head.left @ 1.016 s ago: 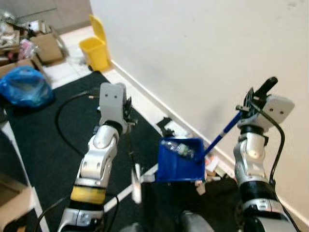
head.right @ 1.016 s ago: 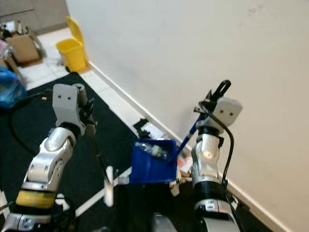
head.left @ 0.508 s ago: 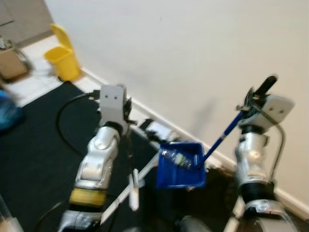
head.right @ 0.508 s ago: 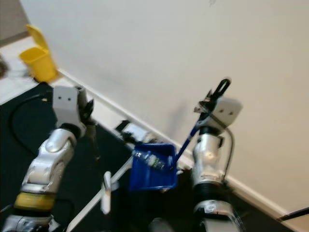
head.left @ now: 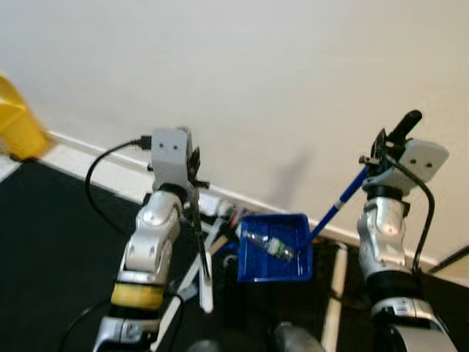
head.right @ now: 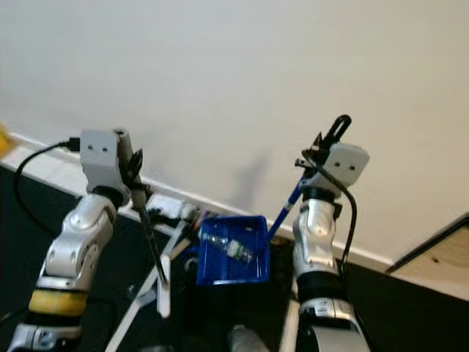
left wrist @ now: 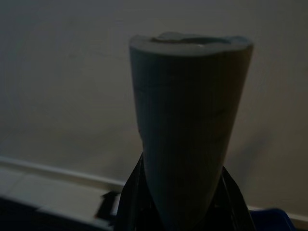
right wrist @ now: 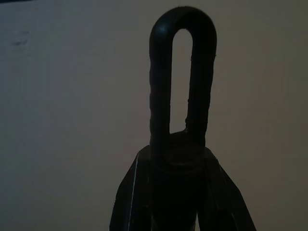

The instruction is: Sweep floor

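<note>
My left gripper is shut on a thin dark broom handle that slopes down to a white broom head over the black mat. In the left wrist view the grey handle end sticks up between the fingers. My right gripper is shut on the blue dustpan handle, just below its black loop grip. The blue dustpan hangs between my arms, off the floor, near the wall. A crushed clear plastic bottle lies inside it.
A white wall with a baseboard runs close ahead. Scraps of litter lie by the baseboard behind the broom. A yellow bin stands at the far left. A black mat covers the floor, with a pale floor patch at the right.
The camera has swung to the right, so the yellow bin has slid to the left edge and the boxes and blue bag are gone. Both grippers keep their holds.
</note>
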`<state>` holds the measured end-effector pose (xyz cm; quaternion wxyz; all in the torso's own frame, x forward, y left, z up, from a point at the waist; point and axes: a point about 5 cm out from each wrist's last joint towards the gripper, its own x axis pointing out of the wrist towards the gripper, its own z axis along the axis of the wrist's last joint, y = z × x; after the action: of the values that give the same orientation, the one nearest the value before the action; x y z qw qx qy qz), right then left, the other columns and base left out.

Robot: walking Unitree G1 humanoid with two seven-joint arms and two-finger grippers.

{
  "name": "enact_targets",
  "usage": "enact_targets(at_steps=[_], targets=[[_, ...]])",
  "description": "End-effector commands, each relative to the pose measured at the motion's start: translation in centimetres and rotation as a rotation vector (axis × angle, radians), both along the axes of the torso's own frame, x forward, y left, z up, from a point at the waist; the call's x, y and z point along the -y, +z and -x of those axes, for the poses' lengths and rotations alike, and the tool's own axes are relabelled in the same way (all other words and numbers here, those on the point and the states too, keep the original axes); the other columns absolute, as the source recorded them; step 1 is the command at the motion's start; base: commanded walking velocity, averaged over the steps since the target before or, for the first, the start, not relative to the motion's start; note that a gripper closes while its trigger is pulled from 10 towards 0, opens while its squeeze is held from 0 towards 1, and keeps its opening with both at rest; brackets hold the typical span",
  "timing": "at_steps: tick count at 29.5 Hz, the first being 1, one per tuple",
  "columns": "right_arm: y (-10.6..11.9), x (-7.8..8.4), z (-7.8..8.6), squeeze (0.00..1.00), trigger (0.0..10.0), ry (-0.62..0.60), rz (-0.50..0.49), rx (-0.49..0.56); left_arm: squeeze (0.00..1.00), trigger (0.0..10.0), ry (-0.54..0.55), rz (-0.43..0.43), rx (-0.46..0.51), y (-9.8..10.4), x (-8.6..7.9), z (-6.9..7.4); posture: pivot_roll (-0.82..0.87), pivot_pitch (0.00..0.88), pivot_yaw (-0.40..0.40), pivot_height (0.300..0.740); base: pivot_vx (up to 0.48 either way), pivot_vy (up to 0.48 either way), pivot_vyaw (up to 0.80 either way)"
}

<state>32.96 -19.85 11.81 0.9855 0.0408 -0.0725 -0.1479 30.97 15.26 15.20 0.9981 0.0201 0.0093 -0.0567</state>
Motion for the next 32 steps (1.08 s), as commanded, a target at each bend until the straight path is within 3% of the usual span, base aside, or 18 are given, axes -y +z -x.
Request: enact_targets(at_steps=[1, 32], targets=[[0.46, -0.13, -0.10, 0.00, 10.0, 0.004, 0.005, 0.023, 0.00, 10.0, -0.004, 0.004, 0.032, 0.57, 0.24, -0.03, 0.12, 0.039, 0.020, 0.740, 0.000, 0.000, -0.80], [0.47, -0.23, -0.15, 0.00, 10.0, 0.011, 0.009, 0.024, 0.00, 10.0, -0.010, 0.003, 0.034, 0.49, 0.35, -0.07, 0.12, 0.030, 0.018, 0.740, 0.000, 0.000, -0.80]])
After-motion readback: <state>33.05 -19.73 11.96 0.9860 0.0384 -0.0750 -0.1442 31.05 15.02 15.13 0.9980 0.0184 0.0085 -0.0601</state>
